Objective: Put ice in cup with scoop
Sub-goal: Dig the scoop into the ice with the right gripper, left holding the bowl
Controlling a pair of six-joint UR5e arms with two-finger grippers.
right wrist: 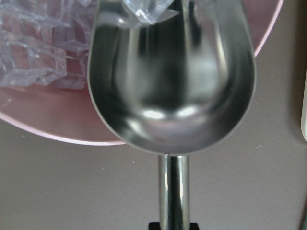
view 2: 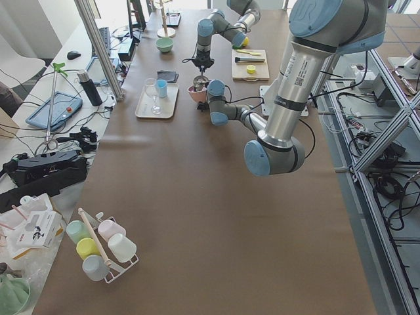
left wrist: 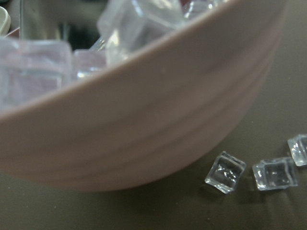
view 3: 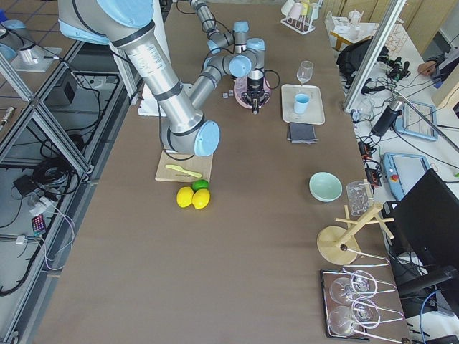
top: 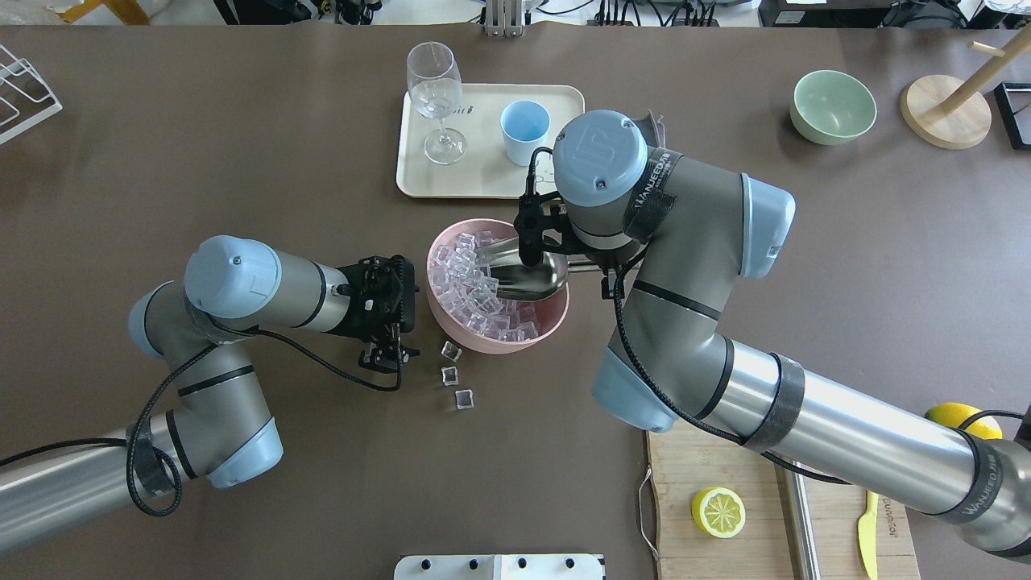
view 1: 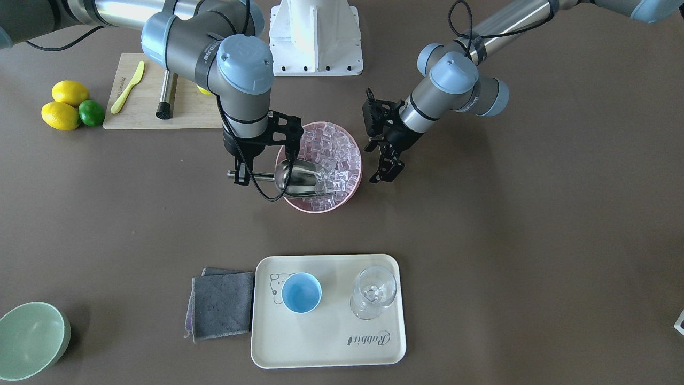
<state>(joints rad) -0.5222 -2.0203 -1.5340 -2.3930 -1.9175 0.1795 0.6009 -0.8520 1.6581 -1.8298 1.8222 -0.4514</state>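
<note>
scoop (view 1: pixel 302 179) in right tool (view 1: pixel 243 175), against ice (view 1: pixel 331 147)

Right arm reaches forward, wrist vertical; right gripper (view 1: pixel 241 175) points down, jaws closed on the scoop (view 1: pixel 302 179) handle. Left gripper (view 1: pixel 379 161) hangs low, jaws apart.

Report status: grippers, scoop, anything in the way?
Right gripper shut on scoop handle, trough in the ice, nearly empty. Left gripper beside bowl, wide open. Cup empty on tray. Three cubes loose on table.
</note>
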